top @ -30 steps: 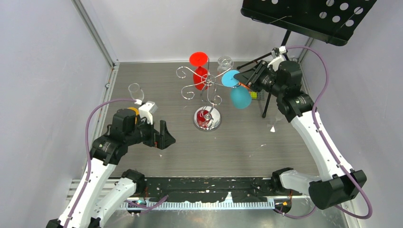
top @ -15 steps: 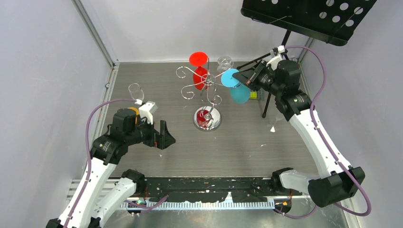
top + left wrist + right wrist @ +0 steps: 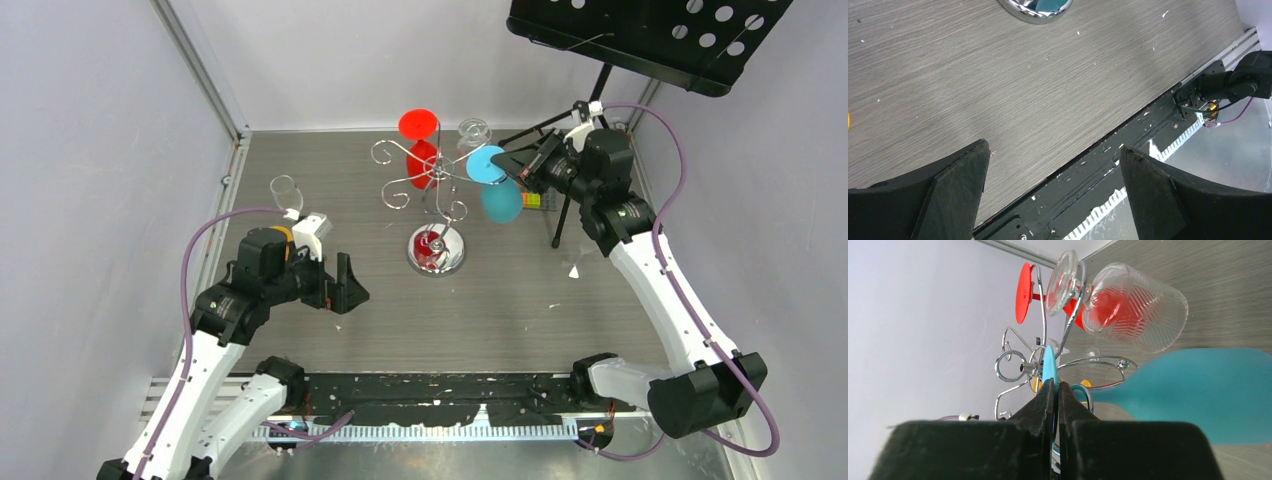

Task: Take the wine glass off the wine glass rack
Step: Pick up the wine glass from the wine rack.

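Newly closed, my right gripper is pinching the foot of the blue wine glass at the rack; my left gripper is hanging open.

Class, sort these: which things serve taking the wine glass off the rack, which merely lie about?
Job: wine glass rack, blue wine glass, right gripper clamped on its foot.
Idle: red glass, clear hanging glass, standing clear glass, music stand.

Your left arm sits folded at lower left of the top view. The left gripper points toward frame centre, fingers wide apart. Your right arm stretches up the right side. The right gripper, upper right of centre, is pinched tight on the teal wine glass foot.
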Robot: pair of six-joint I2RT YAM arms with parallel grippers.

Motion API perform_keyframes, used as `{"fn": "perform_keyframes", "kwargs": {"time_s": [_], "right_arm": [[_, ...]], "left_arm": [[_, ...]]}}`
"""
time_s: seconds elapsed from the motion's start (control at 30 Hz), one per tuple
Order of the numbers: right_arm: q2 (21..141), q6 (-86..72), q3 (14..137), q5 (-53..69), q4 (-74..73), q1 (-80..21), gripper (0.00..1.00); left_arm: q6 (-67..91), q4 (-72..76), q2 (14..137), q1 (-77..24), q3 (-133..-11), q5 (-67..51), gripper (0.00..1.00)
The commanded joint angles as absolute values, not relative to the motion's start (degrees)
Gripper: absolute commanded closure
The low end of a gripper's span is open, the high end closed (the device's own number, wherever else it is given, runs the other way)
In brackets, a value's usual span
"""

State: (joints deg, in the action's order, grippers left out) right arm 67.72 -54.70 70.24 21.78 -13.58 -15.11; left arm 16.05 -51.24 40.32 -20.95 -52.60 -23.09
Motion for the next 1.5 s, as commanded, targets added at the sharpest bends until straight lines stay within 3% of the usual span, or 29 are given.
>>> {"fn": "perform_keyframes", "kwargs": {"time_s": [0.0,0.5,1.47], "right_arm": [[64.9,-59.4,68.4,22.2,-8.5,-13.7,0.94],[61.7,-69.7,62.7,25.0,-0.6,-10.4,0.94],[58.4,-70.5,62.1,25.3,-4.3,-12.9,0.94]], "left_arm": [[15.8,-50.2,39.7,-21.2,-53.1,-22.9,0.0],[16.4,-49.4,39.3,-21.2,-52.9,-24.1,0.0],[16.6,-48.9,37.1,-21.2,-51.8,-24.5,0.0]]}}
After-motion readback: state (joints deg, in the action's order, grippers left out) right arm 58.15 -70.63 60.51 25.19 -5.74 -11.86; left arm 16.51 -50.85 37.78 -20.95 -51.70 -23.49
